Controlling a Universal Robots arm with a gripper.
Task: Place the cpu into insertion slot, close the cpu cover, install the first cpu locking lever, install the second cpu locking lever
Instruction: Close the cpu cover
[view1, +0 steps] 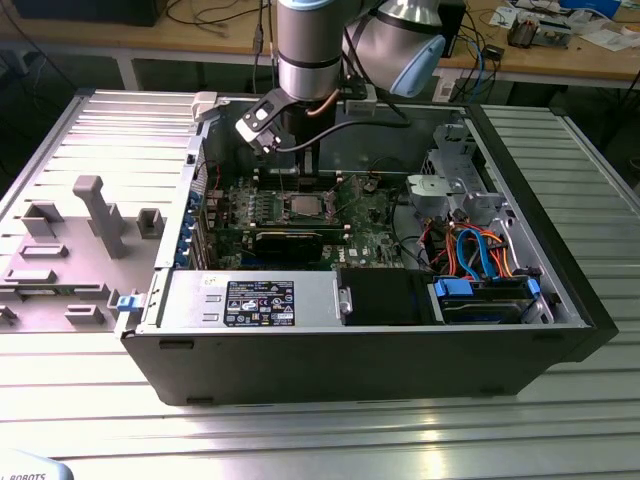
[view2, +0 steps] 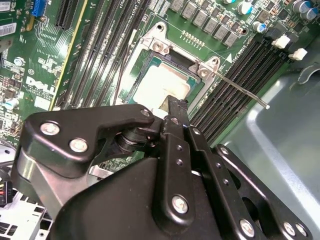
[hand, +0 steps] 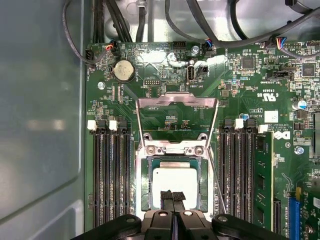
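Observation:
The cpu (hand: 174, 182) lies flat in the insertion slot (hand: 145, 185) on the green board; its pale metal top also shows in the second wrist view (view2: 159, 84) and in the exterior view (view1: 301, 207). The cpu cover (hand: 177, 102) stands swung open beyond the hinge end of the socket. One thin locking lever (view2: 240, 89) sticks out unlatched beside the socket (hand: 216, 175). My gripper (hand: 172, 196) hovers just above the cpu's near edge with its black fingers (view2: 176, 107) pressed together and nothing between them. In the exterior view the gripper (view1: 306, 168) hangs over the socket.
Long black memory slots (hand: 110, 175) flank the socket on both sides (hand: 240, 170). A coin battery (hand: 123, 70) and cables (hand: 115, 20) lie past the cover. The case wall (hand: 40, 125) runs alongside. A black expansion card (view1: 290, 240) and a drive cage (view1: 450, 190) share the case.

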